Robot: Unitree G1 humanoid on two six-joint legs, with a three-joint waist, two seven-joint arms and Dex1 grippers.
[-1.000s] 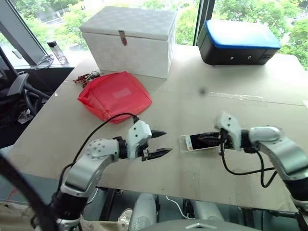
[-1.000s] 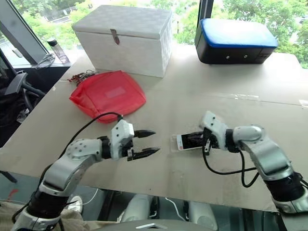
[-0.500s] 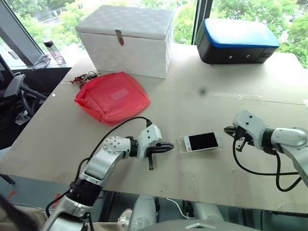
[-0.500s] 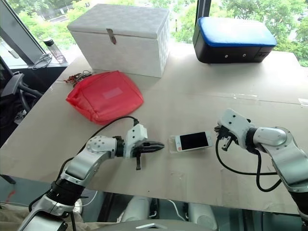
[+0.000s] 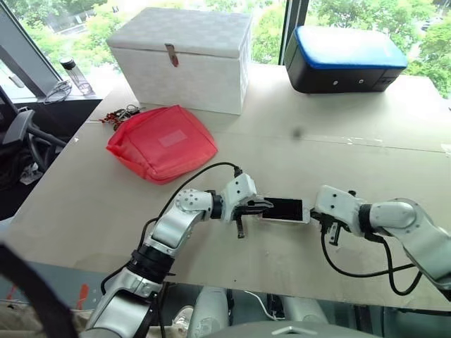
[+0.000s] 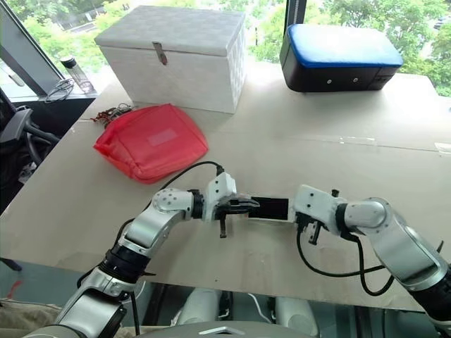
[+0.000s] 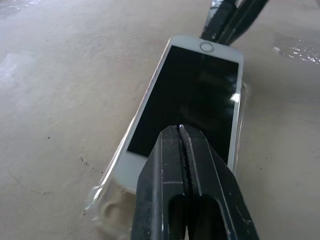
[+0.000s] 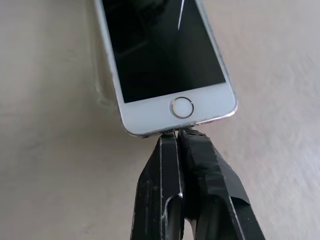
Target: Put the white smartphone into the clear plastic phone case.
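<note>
The white smartphone [image 7: 195, 95] lies screen-up on the tabletop [image 5: 338, 162], near its front edge, partly over the clear plastic phone case [image 7: 107, 202], whose rim sticks out at one end; it looks unseated, so pressing it in remains. The left claw [image 7: 182, 131], fingers together, rests over the screen. The right claw [image 8: 178, 134], also closed, butts against the home-button end. Open tabletop surrounds the phone; the red pouch [image 5: 162, 141] sits well apart.
</note>
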